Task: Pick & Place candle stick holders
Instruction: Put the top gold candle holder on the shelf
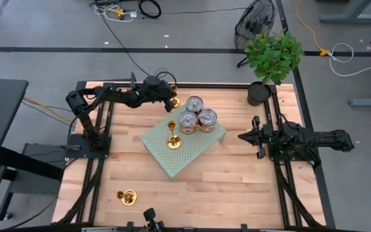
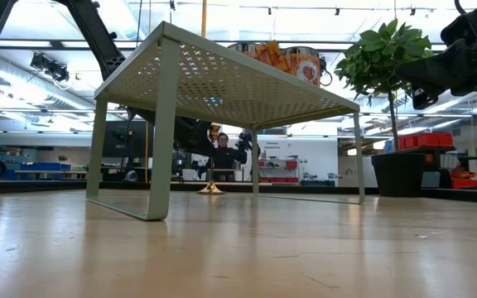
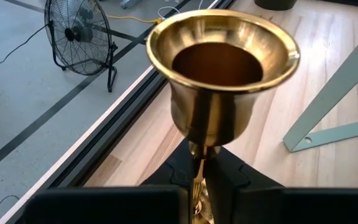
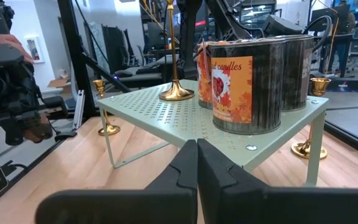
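My left gripper (image 1: 171, 102) is clamped on the thin stem of a brass candle stick holder (image 3: 222, 74) at the table's far edge, just behind the three tin cans (image 1: 196, 116). A second holder (image 1: 172, 136) stands upright on the green perforated stand (image 1: 192, 154) beside the cans; a third (image 1: 127, 196) stands upright on the wooden table (image 1: 237, 187) near its front. My right gripper (image 1: 245, 136) waits at the right, fingers shut on nothing

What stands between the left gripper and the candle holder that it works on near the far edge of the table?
Nothing visible does: the left gripper is already closed on the stem of that candle holder, close beside the green rack and its cans.
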Robot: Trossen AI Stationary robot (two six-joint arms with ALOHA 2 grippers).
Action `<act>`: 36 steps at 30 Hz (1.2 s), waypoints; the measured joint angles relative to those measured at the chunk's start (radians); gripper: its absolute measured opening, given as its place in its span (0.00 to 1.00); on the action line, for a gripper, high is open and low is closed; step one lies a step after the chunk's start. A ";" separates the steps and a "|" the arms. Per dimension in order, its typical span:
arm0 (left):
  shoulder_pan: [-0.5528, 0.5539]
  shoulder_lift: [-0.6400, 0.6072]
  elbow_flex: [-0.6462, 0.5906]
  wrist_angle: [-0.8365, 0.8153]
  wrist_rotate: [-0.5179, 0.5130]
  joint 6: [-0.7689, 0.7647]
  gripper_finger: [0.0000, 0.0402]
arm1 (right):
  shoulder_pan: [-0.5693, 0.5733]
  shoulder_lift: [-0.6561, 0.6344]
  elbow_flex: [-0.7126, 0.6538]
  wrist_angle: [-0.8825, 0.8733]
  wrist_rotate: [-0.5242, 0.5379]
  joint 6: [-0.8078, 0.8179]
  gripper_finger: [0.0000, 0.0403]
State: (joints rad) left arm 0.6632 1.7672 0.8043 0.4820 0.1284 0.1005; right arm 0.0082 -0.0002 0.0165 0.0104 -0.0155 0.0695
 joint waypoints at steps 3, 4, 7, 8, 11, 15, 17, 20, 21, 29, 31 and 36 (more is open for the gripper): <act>0.000 0.000 0.000 0.000 -0.001 0.000 0.10 | 0.000 0.000 0.000 0.000 0.000 0.000 0.01; 0.000 0.000 0.000 0.000 -0.001 0.000 0.10 | 0.000 0.000 0.000 0.000 0.000 0.000 0.01; 0.000 0.000 0.000 0.000 0.000 0.000 0.07 | 0.000 0.000 0.000 0.000 0.000 0.000 0.01; 0.000 0.000 0.000 0.000 -0.001 0.000 0.06 | 0.000 0.000 0.000 0.000 0.000 0.000 0.01; 0.000 0.000 0.000 0.000 0.000 0.000 0.05 | 0.000 0.000 0.000 0.000 0.000 0.000 0.01; 0.000 0.000 0.000 0.000 -0.001 -0.003 0.06 | 0.000 0.000 0.000 0.000 0.000 0.000 0.01; 0.000 0.000 0.000 0.000 -0.001 -0.004 0.06 | 0.000 0.000 0.000 0.000 0.000 0.000 0.01; 0.000 0.000 0.000 0.000 -0.001 -0.004 0.05 | 0.000 0.000 0.000 0.000 0.000 0.000 0.01; 0.000 0.000 0.000 0.000 -0.001 -0.004 0.05 | 0.000 0.000 0.000 0.000 0.000 0.000 0.01; 0.000 0.000 0.000 0.000 -0.001 -0.003 0.05 | 0.000 0.000 0.000 0.000 0.000 0.000 0.01; 0.000 -0.002 0.000 -0.001 -0.001 -0.003 0.05 | 0.000 0.000 0.000 0.000 0.000 0.000 0.01; 0.000 -0.030 0.000 -0.006 -0.003 0.000 0.05 | 0.000 0.000 0.000 0.000 0.000 0.000 0.01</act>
State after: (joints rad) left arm 0.6636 1.7370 0.8043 0.4763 0.1257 0.1009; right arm 0.0082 -0.0002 0.0166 0.0102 -0.0157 0.0696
